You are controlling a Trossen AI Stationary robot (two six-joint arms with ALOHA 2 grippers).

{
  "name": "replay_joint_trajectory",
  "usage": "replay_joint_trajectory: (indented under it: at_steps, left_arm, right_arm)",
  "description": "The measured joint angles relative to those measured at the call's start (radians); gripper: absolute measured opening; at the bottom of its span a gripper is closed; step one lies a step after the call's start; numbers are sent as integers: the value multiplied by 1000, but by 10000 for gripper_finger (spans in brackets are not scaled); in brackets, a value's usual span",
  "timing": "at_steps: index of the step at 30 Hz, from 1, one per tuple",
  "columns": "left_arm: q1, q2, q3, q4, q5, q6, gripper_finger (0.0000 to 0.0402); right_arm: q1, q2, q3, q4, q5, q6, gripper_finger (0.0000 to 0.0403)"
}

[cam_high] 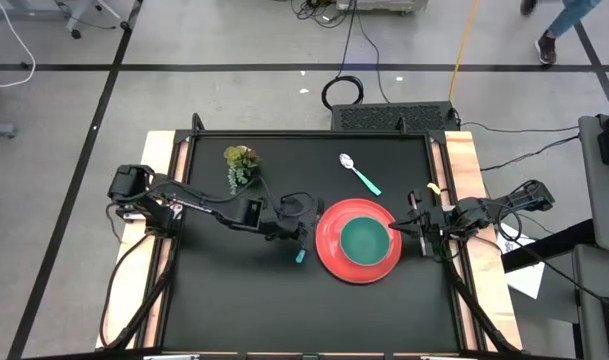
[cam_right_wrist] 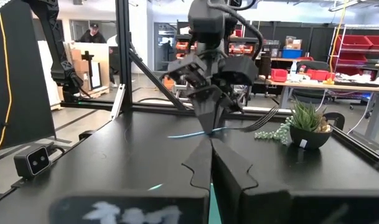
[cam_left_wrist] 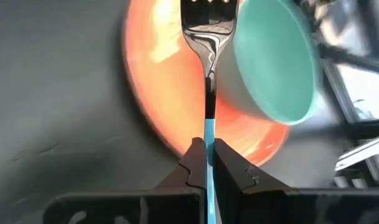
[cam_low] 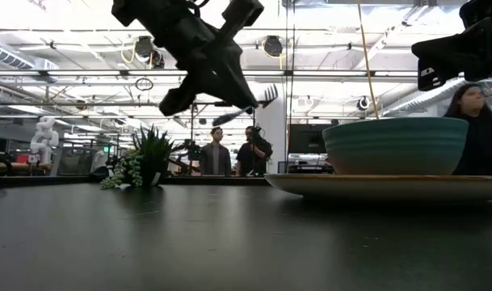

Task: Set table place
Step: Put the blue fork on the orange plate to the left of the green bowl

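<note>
A red plate point(cam_high: 329, 250) lies right of the table's middle with a teal bowl point(cam_high: 365, 241) standing on it. Just left of the plate, my left gripper point(cam_high: 296, 233) hangs above the table, shut on a blue-handled fork point(cam_left_wrist: 208, 37). Its tines point(cam_low: 267, 95) show raised in the low view. A teal-handled spoon point(cam_high: 359, 173) lies flat on the table beyond the plate. My right gripper point(cam_high: 416, 227) waits shut at the table's right edge, beside the plate, holding nothing. My left gripper pinches the fork's blue handle point(cam_left_wrist: 209, 134) between its two fingers point(cam_left_wrist: 192, 163). It comes slanting down from the table's left side. The metal neck and tines reach out past the fingertips, and the handle's end point(cam_high: 300, 256) sticks out on the near side. The fork is clear of the table.
A small green plant point(cam_high: 241, 166) stands at the far left of the tabletop. Bare black table point(cam_high: 234, 300) stretches along the near side. People stand and walk in the room beyond the far edge.
</note>
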Motion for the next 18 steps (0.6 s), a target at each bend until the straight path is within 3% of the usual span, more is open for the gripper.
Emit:
replay_joint_trajectory:
  at_steps: [18]
  left_arm:
    - [13,36,-3,183,8,23,6]
  right_arm:
    - [0,26,0,8,0,1,0]
